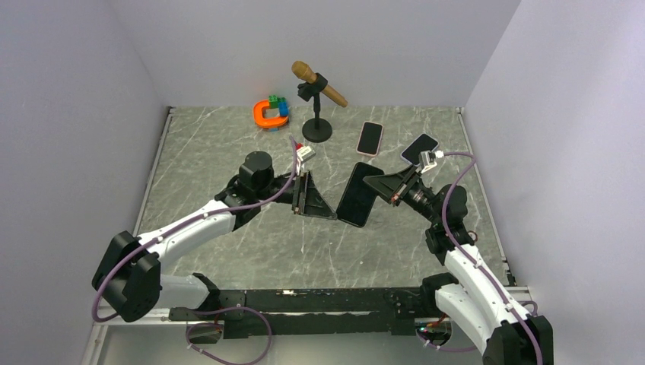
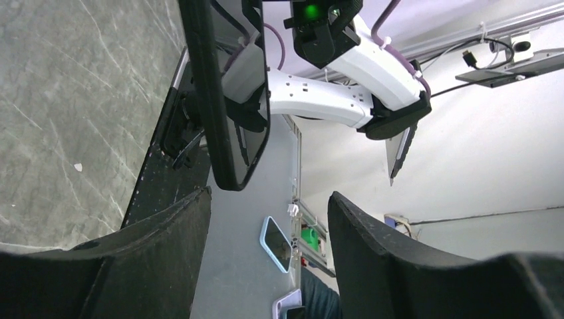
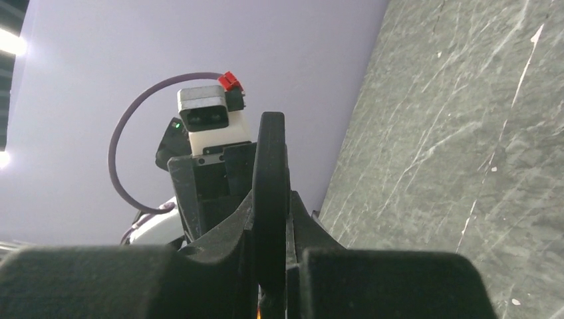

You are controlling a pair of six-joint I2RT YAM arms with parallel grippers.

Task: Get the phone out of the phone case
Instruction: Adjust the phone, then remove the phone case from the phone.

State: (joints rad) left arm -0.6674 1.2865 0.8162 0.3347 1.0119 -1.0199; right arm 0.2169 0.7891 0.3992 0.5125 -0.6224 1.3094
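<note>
A black phone in its black case [image 1: 357,195] is held tilted above the middle of the table. My right gripper [image 1: 379,185] is shut on its right edge. In the right wrist view the phone [image 3: 271,159] stands edge-on, pinched between my right gripper's [image 3: 271,262] fingers. My left gripper [image 1: 319,201] is open just left of the phone, its tips near the phone's lower left edge. In the left wrist view the phone [image 2: 229,93] hangs edge-on ahead of the open left gripper [image 2: 266,246], not between the fingers.
A pink-cased phone [image 1: 370,138] and a light-cased phone [image 1: 419,147] lie at the back right. A microphone on a black stand [image 1: 318,106] and an orange, blue and green toy [image 1: 271,112] stand at the back. Walls close in on three sides.
</note>
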